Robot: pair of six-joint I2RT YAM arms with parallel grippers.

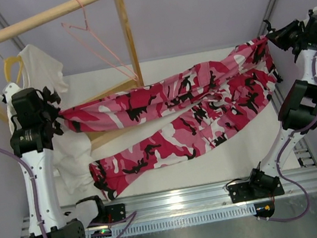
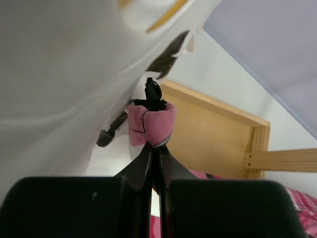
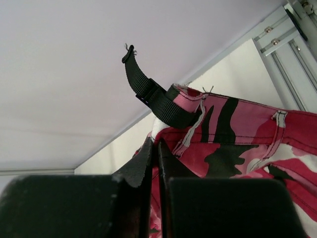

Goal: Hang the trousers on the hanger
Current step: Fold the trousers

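Trousers (image 1: pixel 174 101) are stretched in the air above the table (image 1: pixel 235 149) between both arms. Left end effector (image 2: pixel 154 146) is clenched on a bunched pink cuff, close against the white T-shirt (image 1: pixel 41 65). Right end effector (image 3: pixel 154 144) is clamped on the waistband beside a black strap (image 3: pixel 148 91). The second leg sags lower, toward the left arm. Hanger (image 1: pixel 84 16) hangs bare on the wooden rail (image 1: pixel 40 20), apart from the cloth.

Bright, even, diffuse light; shadows are faint. Glare spots the metal rail (image 1: pixel 177 200). The white T-shirt (image 2: pixel 59 74) is blurred close-up.
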